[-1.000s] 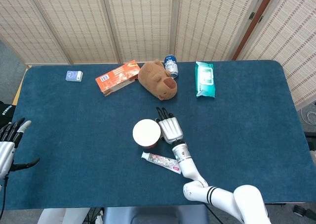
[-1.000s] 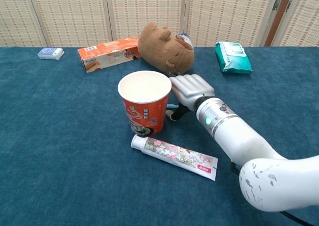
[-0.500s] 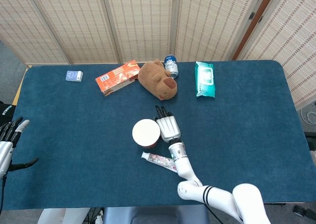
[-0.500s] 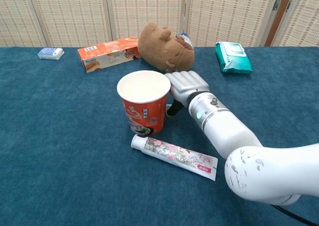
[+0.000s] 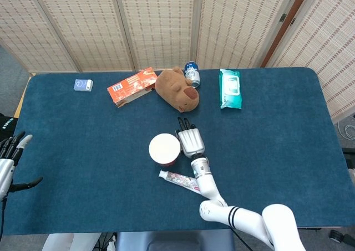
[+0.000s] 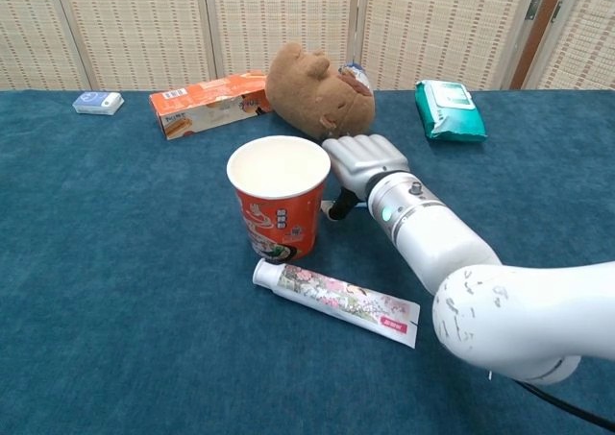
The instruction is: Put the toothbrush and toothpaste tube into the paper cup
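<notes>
We note the paper cup (image 6: 279, 197) standing upright near the table's middle, its interior looking empty from above in the head view, so neither item is in yet by our reading. The toothpaste tube (image 6: 334, 301) lies flat on the blue cloth just in front of the cup's base, cap end toward the cup, untouched. The right hand (image 6: 363, 166) is lowered palm-down just beside the cup's far right side, fingers pointing away toward the plush toy (image 6: 317, 91); something small and pale shows at the cloth under its palm, next to a dark thumb tip, possibly the toothbrush, but we cannot confirm it. Whether this hand grasps anything we cannot tell: the fingers are hidden by its back in both views. The left hand (image 5: 11, 162) sits at the table's left edge, well apart from everything, fingers spread and holding nothing. Judgement: task at an early stage; both the brush and the tube remain to be placed.
</notes>
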You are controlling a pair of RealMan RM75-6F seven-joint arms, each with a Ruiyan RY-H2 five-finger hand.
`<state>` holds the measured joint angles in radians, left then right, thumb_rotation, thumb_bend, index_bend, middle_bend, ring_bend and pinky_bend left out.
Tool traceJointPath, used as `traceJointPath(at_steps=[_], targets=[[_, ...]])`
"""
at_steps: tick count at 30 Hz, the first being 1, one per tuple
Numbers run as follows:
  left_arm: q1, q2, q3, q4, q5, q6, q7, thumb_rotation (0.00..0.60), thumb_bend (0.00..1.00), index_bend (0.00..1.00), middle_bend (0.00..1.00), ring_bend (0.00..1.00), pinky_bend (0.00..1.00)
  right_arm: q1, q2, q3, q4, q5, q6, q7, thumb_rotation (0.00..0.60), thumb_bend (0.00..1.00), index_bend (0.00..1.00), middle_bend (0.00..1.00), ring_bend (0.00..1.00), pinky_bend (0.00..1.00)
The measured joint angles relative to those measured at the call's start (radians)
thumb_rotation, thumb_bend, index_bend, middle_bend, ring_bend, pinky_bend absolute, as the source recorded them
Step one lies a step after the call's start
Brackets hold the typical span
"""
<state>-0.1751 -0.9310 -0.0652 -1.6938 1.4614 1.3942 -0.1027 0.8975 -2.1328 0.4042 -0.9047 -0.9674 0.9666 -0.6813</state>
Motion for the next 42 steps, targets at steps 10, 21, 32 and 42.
traceJointPath(at_steps=[10, 21, 32, 42], targets=[[0.004, 0.001, 0.002, 0.007, -0.004, -0.002, -0.007, 0.6, 0.0, 0.0, 0.0, 0.0, 0.0, 0.01, -0.015, -0.012, 0.044, 0.0, -0.007, 0.027, 0.6, 0.3, 0.46, 0.06, 0.0, 0.27], [0.006, 0.0, 0.0, 0.008, -0.003, 0.0, -0.009, 0.6, 0.0, 0.0, 0.0, 0.0, 0.0, 0.018, -0.032, -0.019, 0.08, -0.008, -0.01, 0.049, 0.6, 0.3, 0.48, 0.07, 0.0, 0.27], [0.007, -0.002, -0.001, 0.013, -0.003, 0.001, -0.01, 0.6, 0.0, 0.0, 0.0, 0.0, 0.0, 0.024, -0.044, -0.021, 0.108, -0.013, -0.011, 0.059, 0.6, 0.3, 0.5, 0.07, 0.0, 0.27], [0.008, -0.001, 0.0, 0.013, -0.002, 0.001, -0.013, 0.6, 0.0, 0.0, 0.0, 0.0, 0.0, 0.027, -0.054, -0.021, 0.126, -0.02, -0.008, 0.065, 0.6, 0.3, 0.54, 0.08, 0.0, 0.27]])
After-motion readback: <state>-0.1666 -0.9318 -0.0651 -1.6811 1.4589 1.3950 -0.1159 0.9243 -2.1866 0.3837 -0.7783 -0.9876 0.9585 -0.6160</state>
